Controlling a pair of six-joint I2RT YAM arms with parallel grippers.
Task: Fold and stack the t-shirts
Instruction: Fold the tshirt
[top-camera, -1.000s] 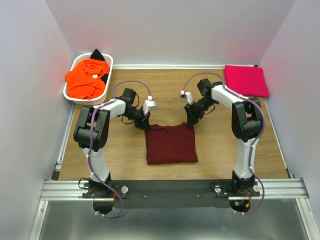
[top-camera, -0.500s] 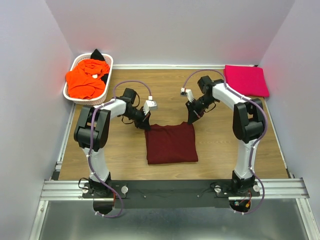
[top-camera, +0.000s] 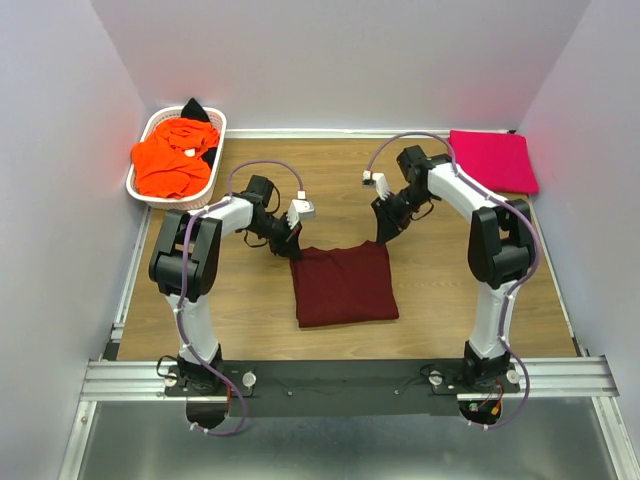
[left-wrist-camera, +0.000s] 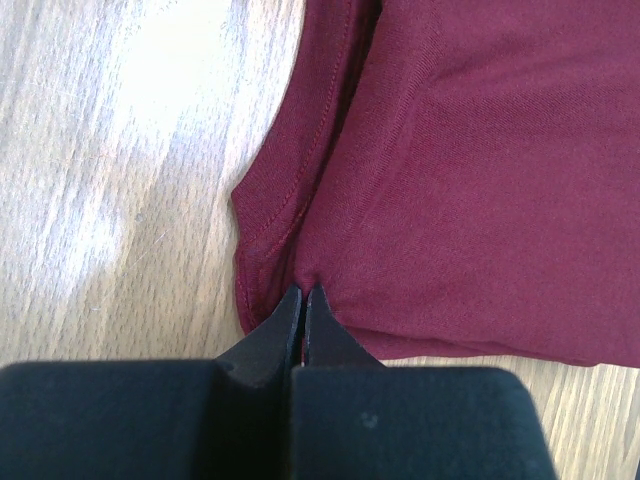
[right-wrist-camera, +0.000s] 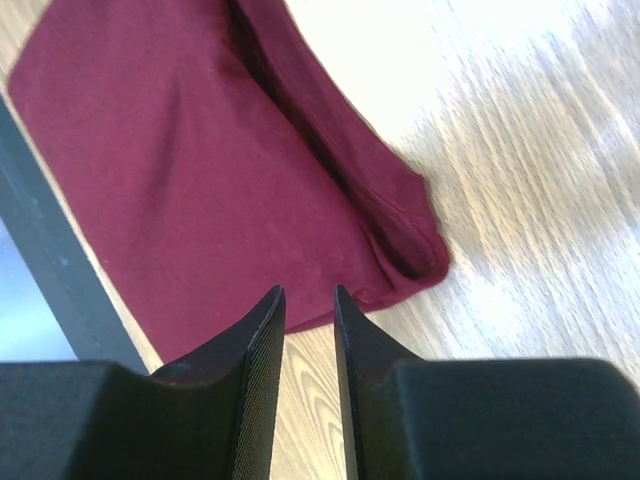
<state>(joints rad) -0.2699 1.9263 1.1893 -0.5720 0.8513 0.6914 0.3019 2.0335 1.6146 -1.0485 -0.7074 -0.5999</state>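
Top external: maroon t-shirt (top-camera: 343, 285) lies lengthwise left-right.

Left arm (top-camera: 215, 222) bent low, reaching inward, left gripper (left-wrist-camera: 303, 292) fingertips pressed together, pinching maroon t-shirt (left-wrist-camera: 480, 180) edge, right arm (top-camera: 465, 197) reaching inward, right gripper (right-wrist-camera: 308, 292) angled down, jaws narrowly parted, holding nothing

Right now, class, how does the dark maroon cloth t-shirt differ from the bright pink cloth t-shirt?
The dark maroon cloth t-shirt lies mid-table between the arms; the bright pink cloth t-shirt sits at the far right corner. The left gripper pinches the maroon one's corner, jaws shut; nothing touches the pink one. Both lie folded flat on the wooden table.
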